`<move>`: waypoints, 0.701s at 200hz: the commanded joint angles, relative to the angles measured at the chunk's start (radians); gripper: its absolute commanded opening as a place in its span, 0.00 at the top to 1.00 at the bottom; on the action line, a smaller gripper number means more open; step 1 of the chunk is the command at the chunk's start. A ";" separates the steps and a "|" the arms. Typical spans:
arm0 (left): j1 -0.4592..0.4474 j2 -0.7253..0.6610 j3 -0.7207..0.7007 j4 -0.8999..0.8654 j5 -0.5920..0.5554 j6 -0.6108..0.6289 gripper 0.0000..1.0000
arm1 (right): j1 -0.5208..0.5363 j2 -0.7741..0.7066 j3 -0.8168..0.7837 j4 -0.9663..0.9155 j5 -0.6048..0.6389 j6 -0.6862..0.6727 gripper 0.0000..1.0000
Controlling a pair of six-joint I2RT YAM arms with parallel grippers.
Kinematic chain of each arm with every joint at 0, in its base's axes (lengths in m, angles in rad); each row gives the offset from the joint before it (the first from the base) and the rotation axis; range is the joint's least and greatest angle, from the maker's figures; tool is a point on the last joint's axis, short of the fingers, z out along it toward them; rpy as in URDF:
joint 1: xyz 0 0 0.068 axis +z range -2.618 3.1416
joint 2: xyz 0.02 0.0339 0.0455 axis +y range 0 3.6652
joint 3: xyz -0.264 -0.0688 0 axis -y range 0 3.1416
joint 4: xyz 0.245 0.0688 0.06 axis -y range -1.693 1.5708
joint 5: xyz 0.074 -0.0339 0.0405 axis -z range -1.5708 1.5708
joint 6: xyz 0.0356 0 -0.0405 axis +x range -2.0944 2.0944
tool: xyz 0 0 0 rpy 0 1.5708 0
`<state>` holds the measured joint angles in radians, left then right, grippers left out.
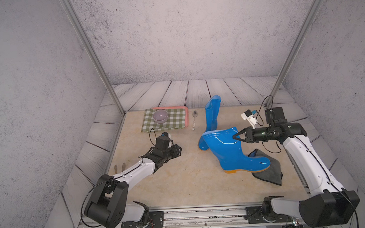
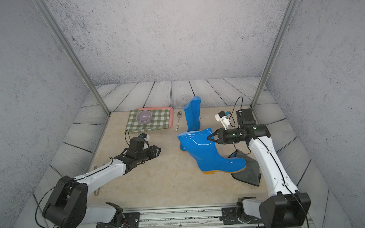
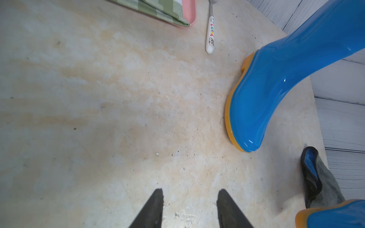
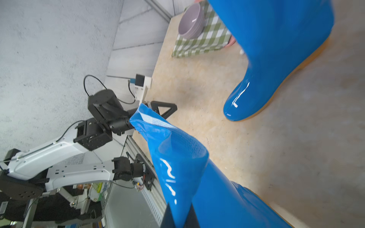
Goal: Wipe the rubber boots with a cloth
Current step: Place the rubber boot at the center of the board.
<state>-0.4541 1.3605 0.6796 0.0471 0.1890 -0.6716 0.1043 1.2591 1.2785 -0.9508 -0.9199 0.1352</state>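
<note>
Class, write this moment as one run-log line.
right gripper: shut on near boot rim | left gripper: open, empty | cloth: on table by near boot's toe | far boot: upright

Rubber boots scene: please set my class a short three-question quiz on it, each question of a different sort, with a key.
1. True or false: the right tool is shut on the top rim of the nearer boot.
2. Where does the grey cloth lie? A: on the pink tray. B: on the table, by the nearer boot's toe. C: in the bowl.
3. Fill in: the left tool stands open and holds ___.

Key: 1 true; 2 B; 3 nothing.
</note>
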 commanded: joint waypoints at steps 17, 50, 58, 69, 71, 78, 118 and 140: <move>-0.004 -0.042 -0.030 -0.026 -0.049 0.012 0.49 | 0.100 0.009 -0.003 -0.059 -0.011 -0.045 1.00; -0.004 -0.087 -0.045 -0.037 -0.063 0.019 0.48 | 0.190 0.062 0.031 -0.118 0.015 -0.088 1.00; -0.005 -0.097 -0.049 -0.043 -0.072 0.019 0.48 | 0.212 0.081 0.036 -0.127 0.014 -0.099 1.00; -0.005 -0.109 -0.051 -0.057 -0.085 0.020 0.48 | 0.242 0.108 0.036 -0.133 0.025 -0.110 1.00; -0.003 -0.111 -0.051 -0.060 -0.088 0.020 0.48 | 0.248 0.114 0.036 -0.134 0.029 -0.111 1.00; -0.003 -0.120 -0.052 -0.066 -0.094 0.022 0.48 | 0.264 0.134 0.035 -0.135 0.048 -0.114 1.00; -0.003 -0.168 -0.080 -0.062 -0.112 0.022 0.47 | 0.299 0.299 0.058 -0.126 0.089 -0.130 1.00; -0.002 -0.179 -0.080 -0.062 -0.111 0.032 0.46 | 0.309 0.384 0.094 -0.111 0.094 -0.134 1.00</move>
<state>-0.4541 1.2018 0.6056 -0.0048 0.0956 -0.6655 0.4007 1.5467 1.3579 -1.0363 -0.8848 0.0288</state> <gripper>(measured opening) 0.537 0.064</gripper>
